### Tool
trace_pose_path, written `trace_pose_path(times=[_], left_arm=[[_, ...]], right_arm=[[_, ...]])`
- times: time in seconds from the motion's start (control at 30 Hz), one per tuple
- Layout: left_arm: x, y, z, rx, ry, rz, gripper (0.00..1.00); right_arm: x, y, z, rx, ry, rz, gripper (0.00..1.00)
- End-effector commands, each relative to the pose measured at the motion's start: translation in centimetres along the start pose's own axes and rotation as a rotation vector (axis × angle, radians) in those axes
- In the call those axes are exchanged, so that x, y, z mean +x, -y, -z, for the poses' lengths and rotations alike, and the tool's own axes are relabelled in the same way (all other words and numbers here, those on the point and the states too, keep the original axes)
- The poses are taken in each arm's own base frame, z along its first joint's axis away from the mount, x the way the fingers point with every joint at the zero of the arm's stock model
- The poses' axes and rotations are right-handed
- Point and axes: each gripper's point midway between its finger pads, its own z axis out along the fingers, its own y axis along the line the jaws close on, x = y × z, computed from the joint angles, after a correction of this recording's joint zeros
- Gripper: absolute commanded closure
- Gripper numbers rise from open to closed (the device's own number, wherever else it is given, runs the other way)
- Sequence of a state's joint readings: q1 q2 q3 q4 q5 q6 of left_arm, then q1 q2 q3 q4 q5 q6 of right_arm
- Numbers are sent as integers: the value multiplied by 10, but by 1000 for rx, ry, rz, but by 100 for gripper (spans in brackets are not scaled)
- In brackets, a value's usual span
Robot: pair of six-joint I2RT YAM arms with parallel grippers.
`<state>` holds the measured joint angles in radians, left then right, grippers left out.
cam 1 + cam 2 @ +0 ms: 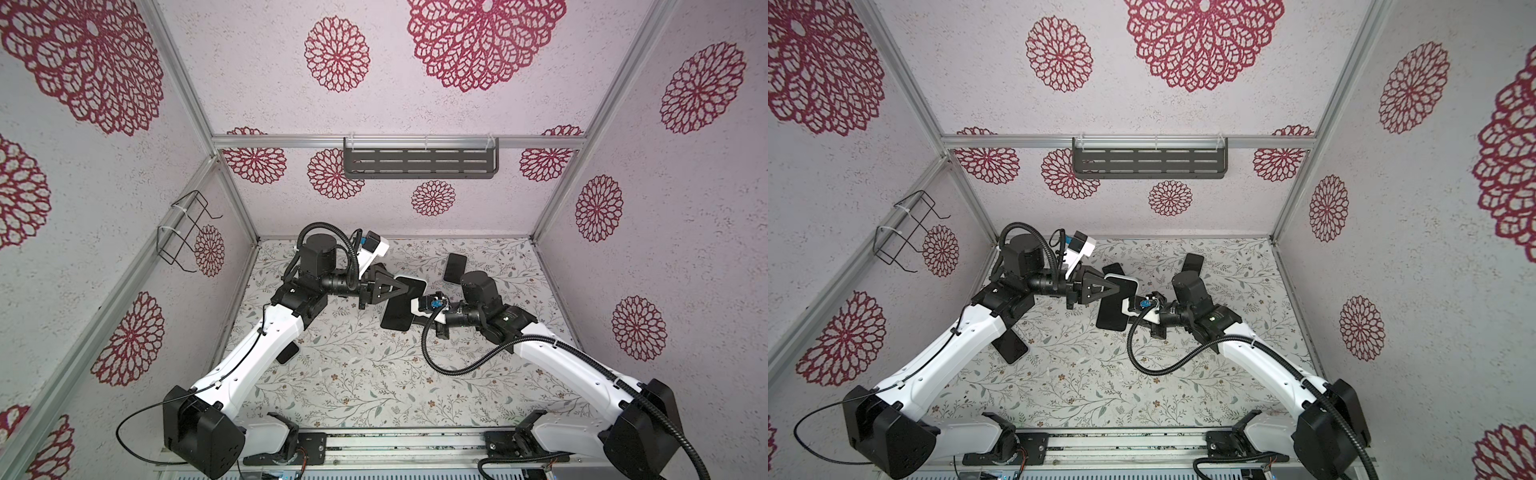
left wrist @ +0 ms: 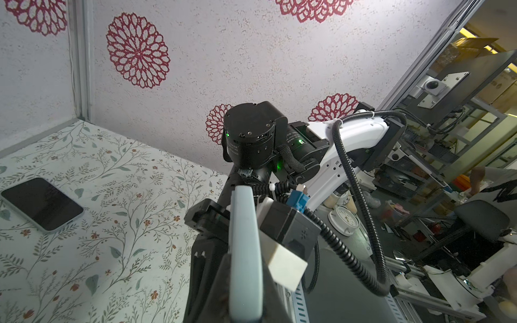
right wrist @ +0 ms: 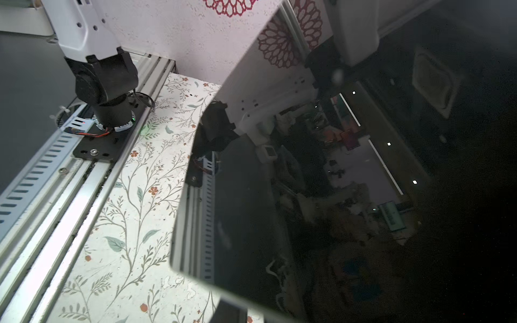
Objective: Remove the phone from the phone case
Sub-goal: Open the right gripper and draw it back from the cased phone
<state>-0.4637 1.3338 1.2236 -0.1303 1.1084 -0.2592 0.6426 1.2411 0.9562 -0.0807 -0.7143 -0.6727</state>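
In both top views my left gripper [image 1: 402, 286] [image 1: 1116, 286] reaches in from the left, shut on the phone case [image 1: 413, 286] [image 1: 1128, 286], a dark slab with a pale rim held above the table. The left wrist view shows the case's pale blue-grey edge [image 2: 244, 251] pinched between the jaws of that gripper [image 2: 246, 296]. My right gripper [image 1: 415, 321] is shut on the same slab, lower down its edge. Its glossy black screen [image 3: 335, 195] fills the right wrist view.
A dark phone [image 1: 454, 267] lies flat at the back right, also seen in the left wrist view [image 2: 42, 204]. Another [image 1: 288, 353] lies under my left forearm, and a third dark slab [image 1: 1113, 269] behind my left gripper. A grey shelf [image 1: 419, 160] hangs on the back wall, a wire rack [image 1: 183, 232] on the left wall.
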Motion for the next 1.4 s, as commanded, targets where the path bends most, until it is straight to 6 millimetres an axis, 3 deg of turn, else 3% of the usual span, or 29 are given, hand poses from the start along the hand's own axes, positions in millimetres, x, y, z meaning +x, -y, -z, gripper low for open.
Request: trace_pose_path(times=[0.0, 0.2, 0.3, 0.33, 0.37, 0.47, 0.6, 0.77, 0.83, 0.97, 1.37], left_arm=[[24, 12, -17, 94, -72, 112, 100], [13, 19, -7, 77, -40, 73, 100], [3, 15, 1, 47, 6, 60, 100], [-3, 14, 5, 40, 34, 60, 100], [-9, 11, 9, 26, 69, 56, 100], [-24, -3, 20, -21, 146, 94, 100], [-32, -27, 28, -104, 198, 155, 100], [-49, -61, 37, -166, 315, 340, 100], [-60, -66, 40, -151, 383, 426, 100], [-55, -89, 45, -196, 483, 648, 100], [-35, -86, 59, -199, 715, 923, 100]], right_arm=[[-83, 33, 27, 173, 214, 218, 100], [-72, 22, 34, 199, 225, 172, 100], [-64, 12, 42, 223, 242, 114, 79], [-64, 10, 46, 237, 261, 83, 60], [-60, 6, 50, 253, 274, 52, 51], [-47, -5, 61, 296, 304, -40, 44], [-33, -7, 77, 385, 357, -217, 39], [-21, 16, 104, 552, 445, -602, 37], [-15, 21, 106, 575, 421, -727, 37], [-16, 25, 102, 542, 396, -915, 38], [-43, 17, 103, 348, 633, -1141, 39]])
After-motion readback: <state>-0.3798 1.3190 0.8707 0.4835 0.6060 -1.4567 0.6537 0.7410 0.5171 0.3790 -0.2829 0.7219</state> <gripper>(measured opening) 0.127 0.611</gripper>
